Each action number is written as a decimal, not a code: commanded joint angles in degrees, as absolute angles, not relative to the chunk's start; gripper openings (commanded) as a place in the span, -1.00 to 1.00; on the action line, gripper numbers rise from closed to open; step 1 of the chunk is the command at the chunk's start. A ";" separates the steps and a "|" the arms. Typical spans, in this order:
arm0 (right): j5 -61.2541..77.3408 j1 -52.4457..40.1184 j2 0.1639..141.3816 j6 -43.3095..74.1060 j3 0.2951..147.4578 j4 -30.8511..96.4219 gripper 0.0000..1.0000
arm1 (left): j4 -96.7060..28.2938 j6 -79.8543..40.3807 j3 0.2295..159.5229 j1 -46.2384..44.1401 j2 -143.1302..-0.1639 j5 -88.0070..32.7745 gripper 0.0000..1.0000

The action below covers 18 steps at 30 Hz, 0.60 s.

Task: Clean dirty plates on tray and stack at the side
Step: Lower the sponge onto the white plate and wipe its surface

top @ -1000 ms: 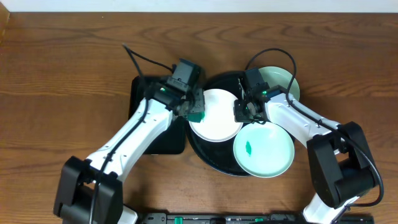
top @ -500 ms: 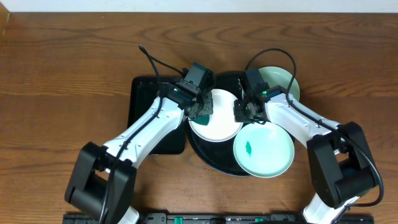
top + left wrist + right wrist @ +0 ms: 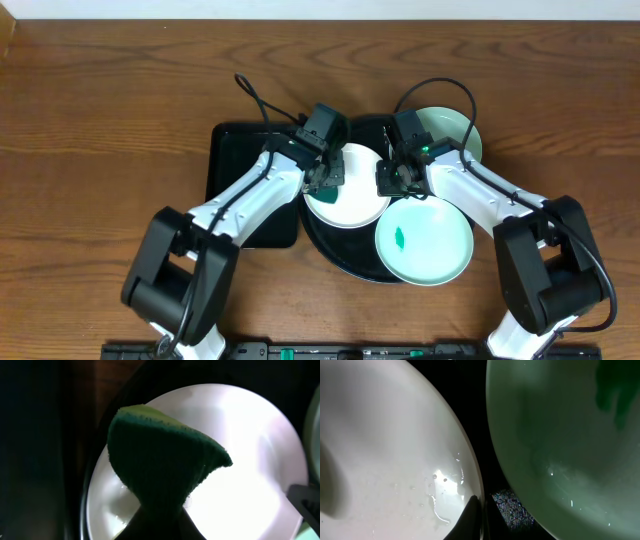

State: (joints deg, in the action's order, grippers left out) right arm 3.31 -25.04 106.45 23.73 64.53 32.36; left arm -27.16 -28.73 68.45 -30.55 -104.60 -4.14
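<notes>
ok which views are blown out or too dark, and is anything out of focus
overhead: evenly lit and sharp. left wrist: white plate blown out, sponge nearly a silhouette, the rest almost black. right wrist: too close, soft focus, glints off droplets on the white plate, mint plate hazy.

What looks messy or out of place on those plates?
The pale mint green round plate nearest the robot carries a small green smear near its middle; the white round plate shows only wet droplets.
</notes>
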 commanded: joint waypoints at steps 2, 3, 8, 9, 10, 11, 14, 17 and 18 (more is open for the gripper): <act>4.58 -25.61 106.24 23.99 63.94 32.10 -0.97 | -26.22 -29.47 69.54 -30.57 -105.93 -2.81 -0.84; 4.58 -25.61 106.24 23.99 63.94 32.08 -0.97 | -26.17 -29.47 69.54 -30.57 -106.04 -2.26 -0.84; 4.58 -25.61 106.24 23.99 63.94 32.10 -0.97 | -26.20 -29.43 69.54 -30.57 -107.13 -0.75 -0.84; 4.56 -25.61 106.24 23.99 63.94 32.08 -0.97 | -26.20 -29.45 69.52 -30.57 -107.35 -0.75 -0.85; 4.56 -25.61 106.24 23.99 63.94 32.08 -0.97 | -26.17 -29.45 69.47 -30.57 -107.50 -0.71 -0.85; 4.56 -25.61 106.24 23.99 63.94 32.08 -0.97 | -26.17 -29.45 69.41 -30.57 -107.63 -0.67 -0.84; 4.56 -25.61 106.24 23.99 63.94 32.10 -0.97 | -26.17 -29.45 69.23 -30.57 -107.83 -0.60 -0.85; 4.58 -25.61 106.24 23.99 63.94 32.08 -0.97 | -26.13 -29.43 69.06 -30.57 -107.94 -0.56 -0.84; 4.58 -25.61 106.24 23.99 63.94 32.10 -0.97 | -25.89 -29.45 68.84 -30.57 -107.94 -0.34 -0.85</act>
State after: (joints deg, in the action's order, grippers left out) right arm 3.33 -25.04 106.45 23.73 64.53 32.34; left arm -26.26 -28.73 68.42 -30.55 -107.04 -2.17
